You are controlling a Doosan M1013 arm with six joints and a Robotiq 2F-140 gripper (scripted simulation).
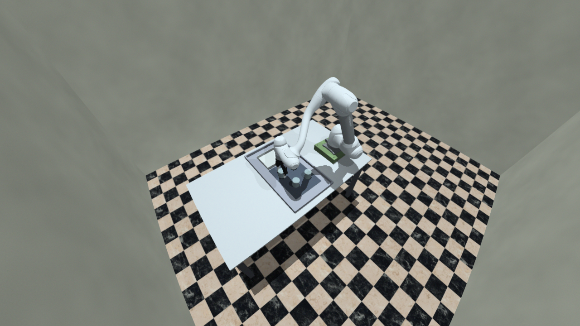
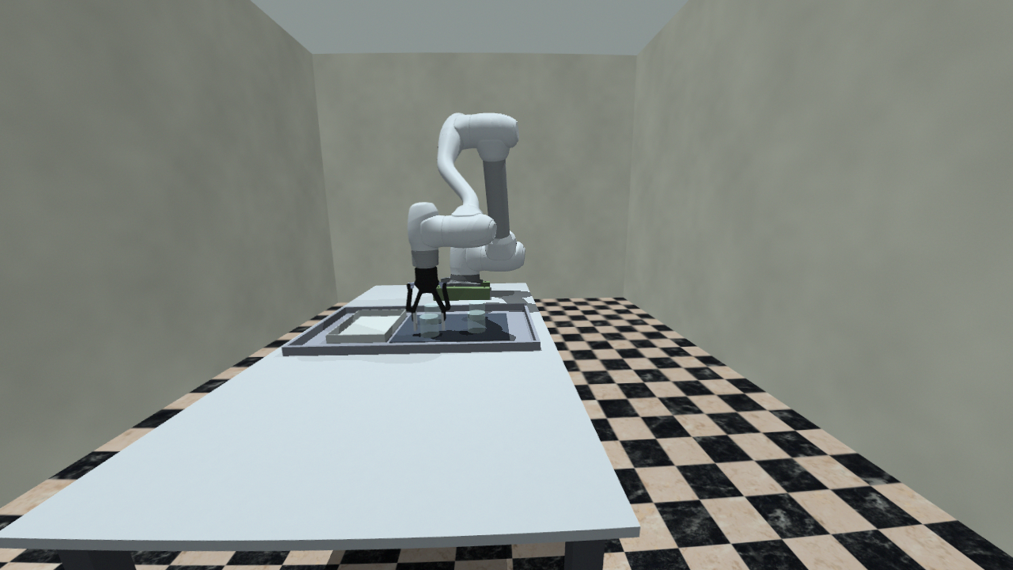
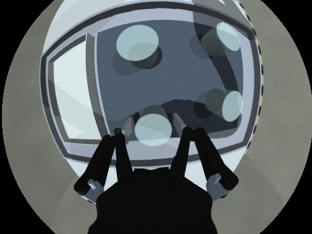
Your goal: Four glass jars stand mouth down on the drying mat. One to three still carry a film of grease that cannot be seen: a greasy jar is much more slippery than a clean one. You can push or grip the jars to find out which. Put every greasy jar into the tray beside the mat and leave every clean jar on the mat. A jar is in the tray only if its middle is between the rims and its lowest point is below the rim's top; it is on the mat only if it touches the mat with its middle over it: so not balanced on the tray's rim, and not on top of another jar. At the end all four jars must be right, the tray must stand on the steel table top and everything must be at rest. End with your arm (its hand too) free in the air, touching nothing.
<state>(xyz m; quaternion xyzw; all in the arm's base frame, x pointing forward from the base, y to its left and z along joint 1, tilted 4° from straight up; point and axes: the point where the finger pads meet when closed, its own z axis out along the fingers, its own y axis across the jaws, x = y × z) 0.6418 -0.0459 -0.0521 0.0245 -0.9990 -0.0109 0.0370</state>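
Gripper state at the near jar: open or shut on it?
Open, partway: in the wrist view a gap shows on each side of the near jar, between it and the gripper fingers.
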